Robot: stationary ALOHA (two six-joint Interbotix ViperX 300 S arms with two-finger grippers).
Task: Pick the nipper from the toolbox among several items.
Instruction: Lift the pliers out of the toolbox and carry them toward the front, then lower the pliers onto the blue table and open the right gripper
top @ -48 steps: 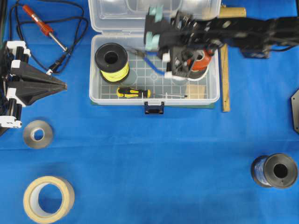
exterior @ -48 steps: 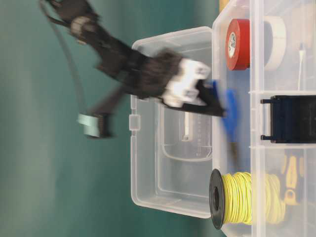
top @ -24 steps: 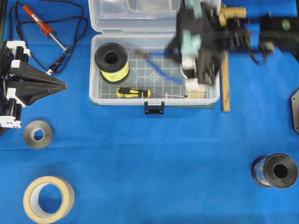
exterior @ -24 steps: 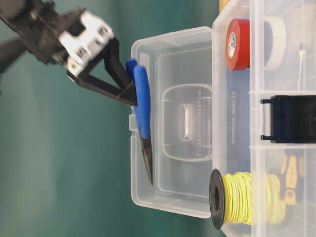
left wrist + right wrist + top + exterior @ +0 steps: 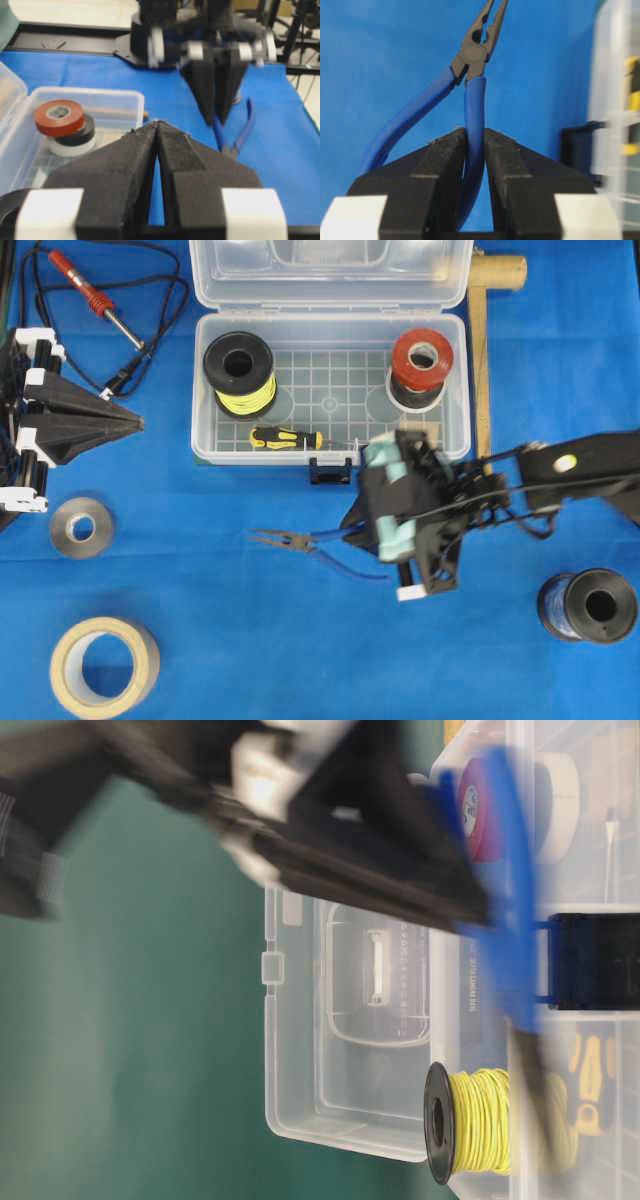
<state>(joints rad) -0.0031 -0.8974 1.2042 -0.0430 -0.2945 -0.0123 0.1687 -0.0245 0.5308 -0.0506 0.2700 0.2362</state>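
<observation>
Right gripper (image 5: 475, 145) clamped on one nipper (image 5: 300, 538) handle, clear of toolbox (image 5: 205, 430) for set-down; left gripper (image 5: 158, 131) shut, idle.

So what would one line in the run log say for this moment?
stage: carrying | right gripper: shut on nipper, one blue handle pinched | nipper: out of toolbox, over blue cloth | left gripper: shut, holding nothing

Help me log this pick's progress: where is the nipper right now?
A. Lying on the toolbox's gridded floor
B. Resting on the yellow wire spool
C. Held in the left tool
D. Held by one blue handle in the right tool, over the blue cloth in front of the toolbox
D: the right tool pinches one blue handle of the nipper over the cloth, outside the toolbox.
</observation>
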